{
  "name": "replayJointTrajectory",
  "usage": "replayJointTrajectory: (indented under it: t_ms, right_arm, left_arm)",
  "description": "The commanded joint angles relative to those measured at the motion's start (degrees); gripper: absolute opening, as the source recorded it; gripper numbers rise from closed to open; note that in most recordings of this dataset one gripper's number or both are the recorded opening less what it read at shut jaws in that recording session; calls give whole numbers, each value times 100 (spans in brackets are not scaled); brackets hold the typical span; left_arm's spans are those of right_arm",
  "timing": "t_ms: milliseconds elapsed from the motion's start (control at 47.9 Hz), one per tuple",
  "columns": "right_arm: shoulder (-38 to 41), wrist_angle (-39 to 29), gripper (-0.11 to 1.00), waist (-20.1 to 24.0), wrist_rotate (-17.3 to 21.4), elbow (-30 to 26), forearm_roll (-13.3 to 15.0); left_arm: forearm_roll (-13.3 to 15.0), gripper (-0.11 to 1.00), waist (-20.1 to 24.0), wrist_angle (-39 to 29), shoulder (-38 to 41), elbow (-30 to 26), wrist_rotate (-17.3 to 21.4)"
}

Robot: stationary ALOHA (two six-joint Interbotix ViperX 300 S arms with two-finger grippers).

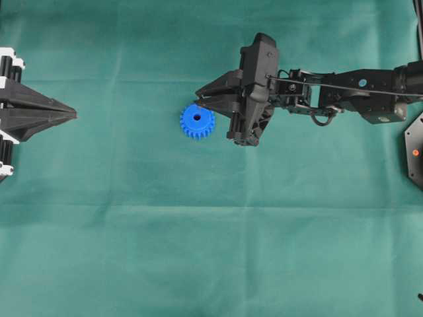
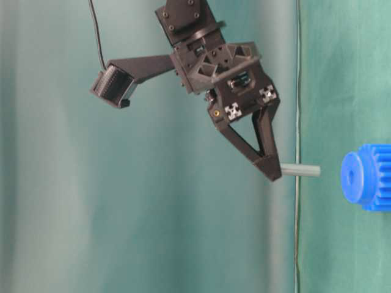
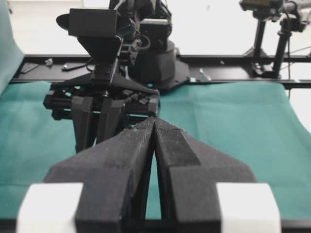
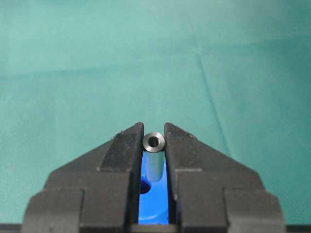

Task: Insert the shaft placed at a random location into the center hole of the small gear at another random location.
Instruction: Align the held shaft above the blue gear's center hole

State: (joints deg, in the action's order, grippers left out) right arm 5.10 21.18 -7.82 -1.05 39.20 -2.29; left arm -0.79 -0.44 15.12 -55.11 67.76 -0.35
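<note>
1. Silver-grey shaft pinched between right fingers, long axis pointing out past the fingertips toward the surface.
2. Just beyond the shaft tip: small gear, blue, flat on green cloth; center hole close under the tips, not yet entered.
3. Seen at table level, a gap between shaft end and hub.
4. Left fingers pressed together, empty, well apart; right arm far nearer.
5. Open cloth all round the gear.
</note>
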Motion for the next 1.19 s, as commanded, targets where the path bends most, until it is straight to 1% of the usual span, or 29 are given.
replayJointTrajectory:
  t_ms: [0,522,1170]
  right_arm:
    - [-53,18,13,35,-18,-167,-9]
    - [-26,26,13,53,-9,-185,-26]
    - [334,176,13,53,0,-185,-18]
  left_arm:
    - [-9,0,-9,62,26,-149,-9]
    - [-9,0,-9,62,9,-149,0]
    - [-9,0,-9,62,35,-149,0]
